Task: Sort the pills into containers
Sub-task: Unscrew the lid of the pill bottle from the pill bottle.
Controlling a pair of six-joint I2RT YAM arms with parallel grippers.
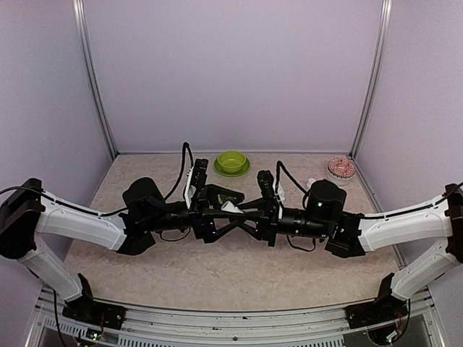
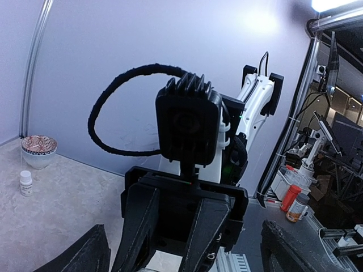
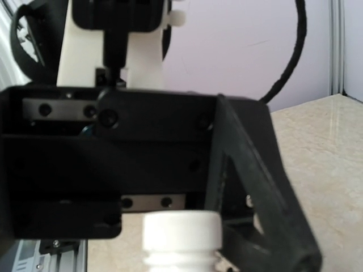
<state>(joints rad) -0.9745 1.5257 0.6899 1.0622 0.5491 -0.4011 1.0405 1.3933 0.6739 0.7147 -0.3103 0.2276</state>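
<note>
A white bottle [image 1: 230, 208] hangs between my two grippers above the middle of the table. My right gripper [image 1: 249, 213] is shut on its body. The right wrist view shows its white cap [image 3: 181, 231] pointing at the left gripper. My left gripper [image 1: 219, 215] is open, with its fingers [image 2: 85, 255] spread wide on either side of the cap and not touching it. The right gripper's fingers [image 2: 139, 226] show at the bottom centre of the left wrist view. No pills show. A dark shape [image 1: 226, 194] just behind the grippers may be the green pill box; I cannot tell.
A lime green bowl [image 1: 232, 163] stands at the back centre. A patterned bowl [image 1: 341, 168] stands at the back right, with a second small white bottle [image 1: 312, 183] beside it. Both also show in the left wrist view, the bowl [image 2: 38, 151] and the bottle [image 2: 25, 183]. Walls close three sides.
</note>
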